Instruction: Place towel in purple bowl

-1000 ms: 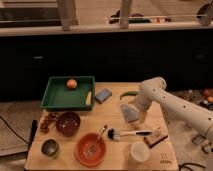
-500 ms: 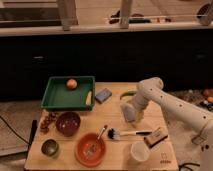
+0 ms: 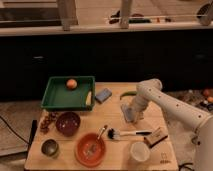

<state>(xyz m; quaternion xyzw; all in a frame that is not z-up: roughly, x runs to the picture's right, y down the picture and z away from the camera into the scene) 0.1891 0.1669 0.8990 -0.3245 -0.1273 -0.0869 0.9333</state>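
The towel (image 3: 128, 114) is a flat grey-blue cloth lying on the wooden table (image 3: 165, 159), right of the middle. My gripper (image 3: 133, 113) comes in from the right on the white arm (image 3: 170, 104) and is down at the towel, covering part of it. The purple bowl (image 3: 68, 123) is round and dark maroon. It stands on the left part of the table, well apart from the gripper, and looks empty.
A green tray (image 3: 55, 95) holds an orange (image 3: 71, 83) and a yellow item. A blue-grey block (image 3: 103, 95) lies beside it. An orange bowl (image 3: 91, 149), a small olive bowl (image 3: 50, 148), a brush (image 3: 122, 133), a white cup (image 3: 139, 151) and a wooden brush (image 3: 156, 137) line the front.
The arm has come down slightly. The gripper stays low at the towel. Nothing else has moved.
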